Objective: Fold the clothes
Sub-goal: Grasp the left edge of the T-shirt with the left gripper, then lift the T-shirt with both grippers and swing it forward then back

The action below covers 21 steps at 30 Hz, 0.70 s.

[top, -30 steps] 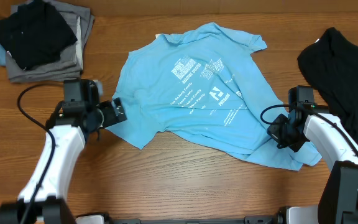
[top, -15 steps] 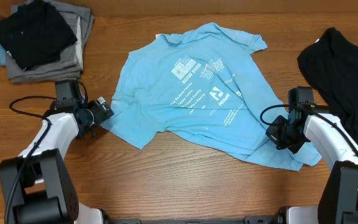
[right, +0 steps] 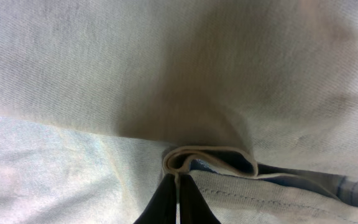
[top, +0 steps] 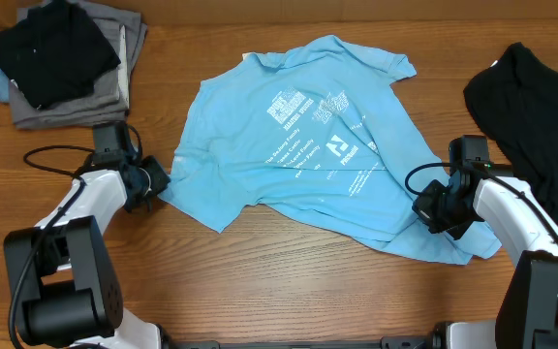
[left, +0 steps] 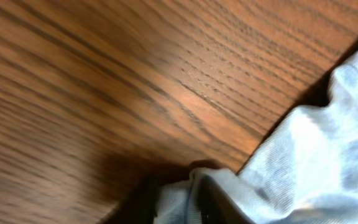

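Observation:
The clothes are a light blue T-shirt (top: 298, 145) with white lettering, lying spread and rumpled across the middle of the table. My left gripper (top: 155, 179) is at the shirt's lower left edge. In the left wrist view its dark fingers (left: 207, 205) have a bunch of blue cloth (left: 316, 162) pinched between them, just above the wood. My right gripper (top: 429, 208) is at the shirt's lower right edge. In the right wrist view the right gripper (right: 178, 186) is shut on a thin fold of the fabric (right: 210, 158).
A stack of grey folded garments (top: 76, 102) with a black one on top sits at the back left. A black garment (top: 541, 107) lies at the far right. Bare wooden table (top: 289, 281) runs along the front.
My left gripper has moved left and down to the shirt's left edge and closed on the cloth. The right arm and the shirt have stayed put.

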Motion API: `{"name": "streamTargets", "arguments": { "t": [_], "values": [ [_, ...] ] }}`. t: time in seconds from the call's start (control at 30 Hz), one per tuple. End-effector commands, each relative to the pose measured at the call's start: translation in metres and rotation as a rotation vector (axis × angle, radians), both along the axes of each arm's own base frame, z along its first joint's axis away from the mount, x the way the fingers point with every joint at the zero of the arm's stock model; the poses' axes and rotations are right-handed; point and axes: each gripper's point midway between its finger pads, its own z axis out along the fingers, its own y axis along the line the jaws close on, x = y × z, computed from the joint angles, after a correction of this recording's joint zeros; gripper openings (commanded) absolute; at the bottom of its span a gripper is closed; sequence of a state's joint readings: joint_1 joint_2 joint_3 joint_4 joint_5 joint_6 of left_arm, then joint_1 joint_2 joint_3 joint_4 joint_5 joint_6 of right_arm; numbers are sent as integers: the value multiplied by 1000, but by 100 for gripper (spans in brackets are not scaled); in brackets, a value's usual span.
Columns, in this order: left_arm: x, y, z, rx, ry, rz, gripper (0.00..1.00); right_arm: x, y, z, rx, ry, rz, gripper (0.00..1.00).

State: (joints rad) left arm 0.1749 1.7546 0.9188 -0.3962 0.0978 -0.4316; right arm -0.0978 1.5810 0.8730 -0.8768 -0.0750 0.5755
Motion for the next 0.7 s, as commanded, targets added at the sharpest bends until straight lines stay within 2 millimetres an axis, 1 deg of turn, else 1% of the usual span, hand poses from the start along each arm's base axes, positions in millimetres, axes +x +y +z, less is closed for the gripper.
{"name": "streamTargets", "arguments": {
  "t": [0.0,0.13,0.2,0.27,0.33,0.47,0.53,0.57,0.67],
  "values": [
    [-8,-12,-14,-38,52,-31,4,0,1,1,8,-7,0,4],
    [-7,-12,-7,-30,51,-56,4,4,1,5,7,-17,0,4],
    [-4,-12,6,-29,51,-59,4,9,0,12,6,-25,0,4],
    [0,-10,25,-23,42,-58,4,14,0,20,5,-33,1,4],
    [6,-9,49,-15,17,-57,4,22,-1,33,3,-51,2,4],
    [17,-8,108,11,-84,-78,4,40,-5,69,-16,-114,5,4],
    [18,-8,144,29,-154,-77,4,51,-7,95,-25,-171,17,4],
    [17,-8,154,32,-175,-76,4,54,-7,103,-29,-191,28,4],
    [14,-8,194,49,-263,-76,4,64,-8,135,-42,-271,49,4]
  ]
}}
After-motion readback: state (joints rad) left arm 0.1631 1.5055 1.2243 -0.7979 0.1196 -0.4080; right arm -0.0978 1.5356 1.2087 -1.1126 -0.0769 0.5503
